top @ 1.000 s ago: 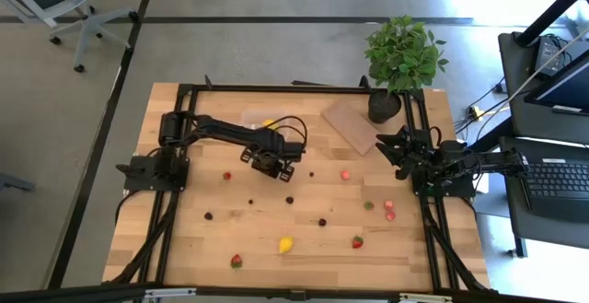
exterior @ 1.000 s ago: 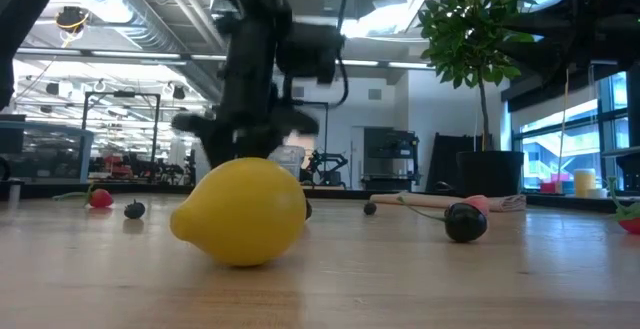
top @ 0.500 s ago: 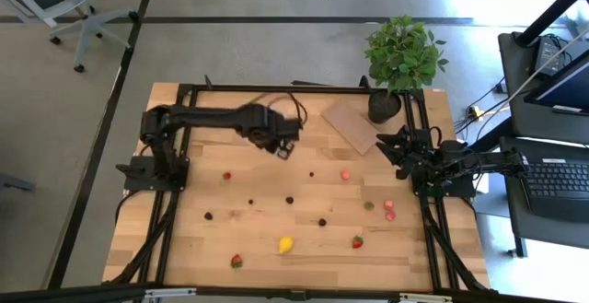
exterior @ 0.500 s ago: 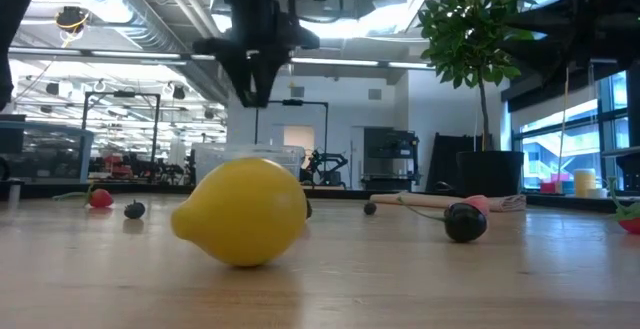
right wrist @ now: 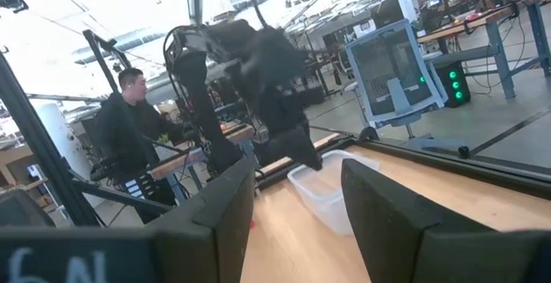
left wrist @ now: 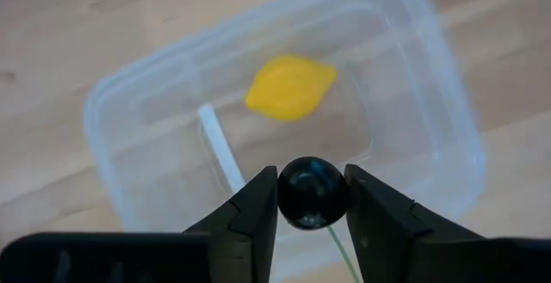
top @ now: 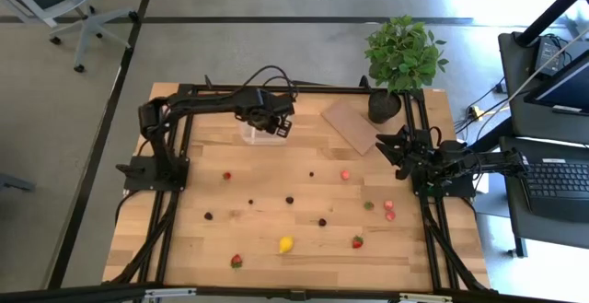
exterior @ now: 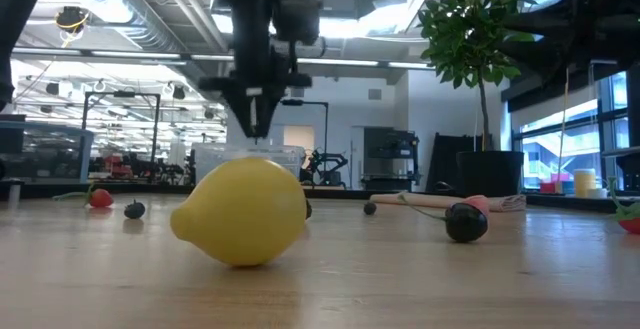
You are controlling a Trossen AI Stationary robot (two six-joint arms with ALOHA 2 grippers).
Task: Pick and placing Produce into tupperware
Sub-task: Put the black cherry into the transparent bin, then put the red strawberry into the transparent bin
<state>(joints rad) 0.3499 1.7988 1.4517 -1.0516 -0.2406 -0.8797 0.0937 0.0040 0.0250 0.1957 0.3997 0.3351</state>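
Left wrist view, left tool [left wrist: 312, 199] pinching dark berry [left wrist: 312, 192], over tupperware [left wrist: 164, 98]

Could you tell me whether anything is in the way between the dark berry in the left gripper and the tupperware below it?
Nothing visible. The left gripper holds the berry directly above the open tupperware, which has no lid on. A lemon already lies inside, off to one side of the berry.

Left gripper [left wrist: 312, 199] clamped; right gripper [right wrist: 288, 201] agape.
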